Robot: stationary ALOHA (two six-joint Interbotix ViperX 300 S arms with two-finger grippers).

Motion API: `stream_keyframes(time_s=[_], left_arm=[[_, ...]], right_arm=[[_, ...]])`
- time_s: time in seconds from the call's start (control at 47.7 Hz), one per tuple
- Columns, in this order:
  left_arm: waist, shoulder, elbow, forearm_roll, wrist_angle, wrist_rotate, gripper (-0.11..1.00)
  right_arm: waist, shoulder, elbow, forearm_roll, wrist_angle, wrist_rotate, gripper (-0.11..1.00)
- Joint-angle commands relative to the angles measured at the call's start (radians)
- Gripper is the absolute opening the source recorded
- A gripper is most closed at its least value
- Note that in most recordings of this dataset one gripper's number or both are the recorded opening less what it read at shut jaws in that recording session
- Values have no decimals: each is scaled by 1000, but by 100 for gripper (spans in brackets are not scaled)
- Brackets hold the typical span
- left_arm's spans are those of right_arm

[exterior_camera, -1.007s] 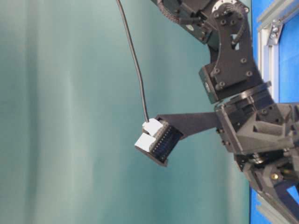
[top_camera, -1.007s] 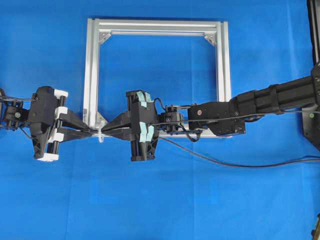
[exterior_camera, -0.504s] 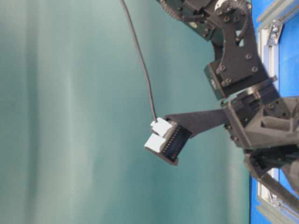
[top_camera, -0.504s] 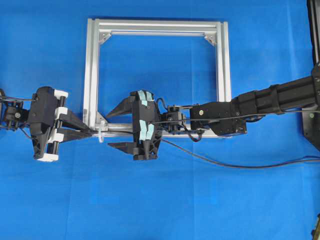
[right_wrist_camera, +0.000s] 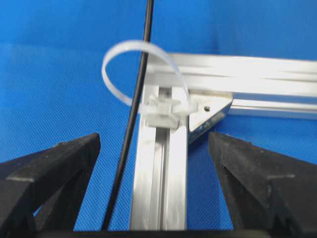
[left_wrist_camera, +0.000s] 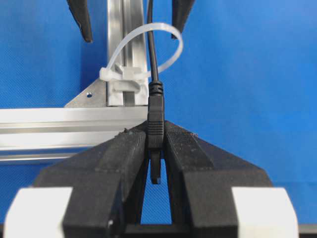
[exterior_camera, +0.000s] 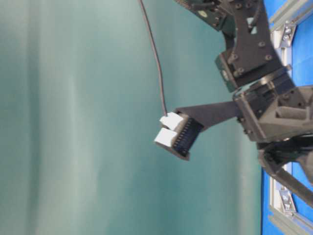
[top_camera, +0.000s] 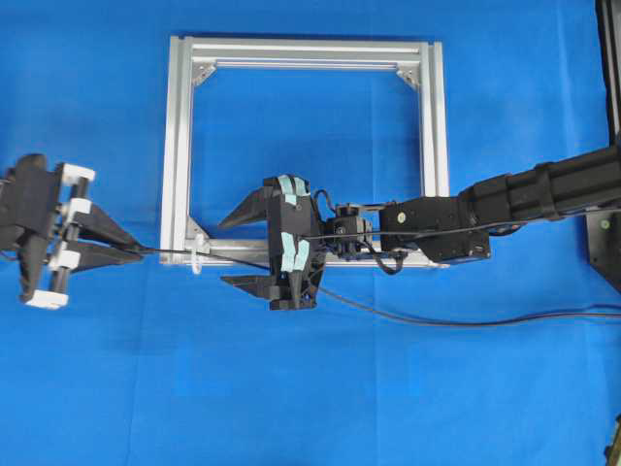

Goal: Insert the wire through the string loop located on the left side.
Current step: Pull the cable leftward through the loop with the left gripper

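Note:
The wire (top_camera: 466,321) crosses the blue mat from the right, passes under my right gripper (top_camera: 224,253) and goes through the string loop (top_camera: 197,260) at the silver frame's (top_camera: 179,146) lower left corner. Left of the frame, my left gripper (top_camera: 136,252) is shut on the wire's plug. The left wrist view shows the plug (left_wrist_camera: 155,116) pinched between the fingers (left_wrist_camera: 124,148), with the wire (left_wrist_camera: 151,44) running away through the loop (left_wrist_camera: 171,32). My right gripper (right_wrist_camera: 153,141) is open inside the frame, holding nothing. There the wire (right_wrist_camera: 132,114) lies slack beside the rail and threads the loop (right_wrist_camera: 130,43).
The frame rail (right_wrist_camera: 158,173) runs between my open right fingers, with a corner bracket (right_wrist_camera: 210,111) just beyond. Blue mat surrounds the frame. The table-level view shows arm hardware (exterior_camera: 254,54) and a black cable (exterior_camera: 156,54) against a teal backdrop.
My right gripper opened, let go of the wire and drew back slightly to the right. My left gripper moved left with the plug, pulling more wire through the loop.

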Motion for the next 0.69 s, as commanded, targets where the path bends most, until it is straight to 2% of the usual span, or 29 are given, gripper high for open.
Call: stream_keyframes(time_s=[0.0, 0.21, 0.42, 0.546, 0.671], left_arm=[[-5, -106, 8, 2, 37, 0, 6], [-5, -430, 28, 2, 239, 8, 6], [-3, -784, -29, 8, 615, 14, 6], [5, -913, -72, 14, 782, 14, 6], [28, -982, -106, 18, 885, 15, 6]], right_arm=[[3, -49, -9, 3, -6, 2, 93], [3, -54, -11, 3, -6, 2, 93], [5, -58, -12, 3, -6, 2, 93], [6, -60, -12, 3, -6, 2, 93], [5, -61, -14, 3, -8, 2, 93]])
